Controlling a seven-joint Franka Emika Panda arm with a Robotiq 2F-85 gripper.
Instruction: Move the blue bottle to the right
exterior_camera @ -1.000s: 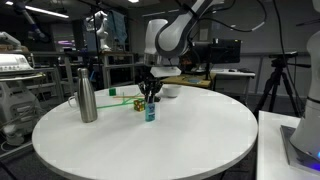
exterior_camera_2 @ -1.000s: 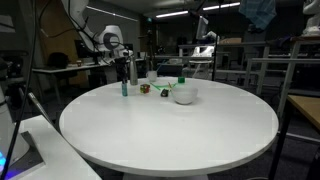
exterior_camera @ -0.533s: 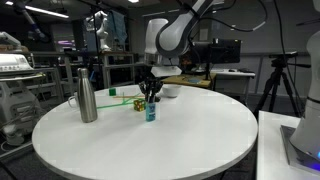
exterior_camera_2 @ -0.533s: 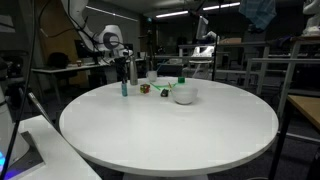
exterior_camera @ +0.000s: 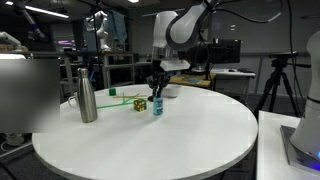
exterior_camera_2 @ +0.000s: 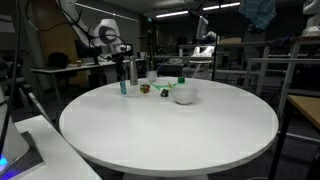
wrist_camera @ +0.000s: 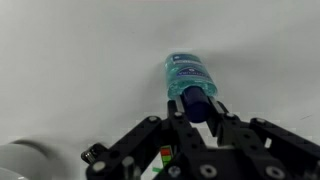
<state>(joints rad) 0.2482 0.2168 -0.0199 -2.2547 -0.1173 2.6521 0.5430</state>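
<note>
The small teal-blue bottle with a dark cap hangs upright from my gripper, just above the round white table. It also shows in the other exterior view. My gripper holds it from above and is lifting it. In the wrist view the bottle points away from me, and my gripper is shut on its dark cap, one finger on each side. Its base no longer touches the table.
A tall steel flask stands to the left of the bottle. A small multicoloured cube sits right beside it. A white bowl and a green cube sit farther along. Lab benches and tripods surround the table.
My gripper and the bottle in it have shifted a little to the right, away from the cube and the flask. Nothing else has moved.
</note>
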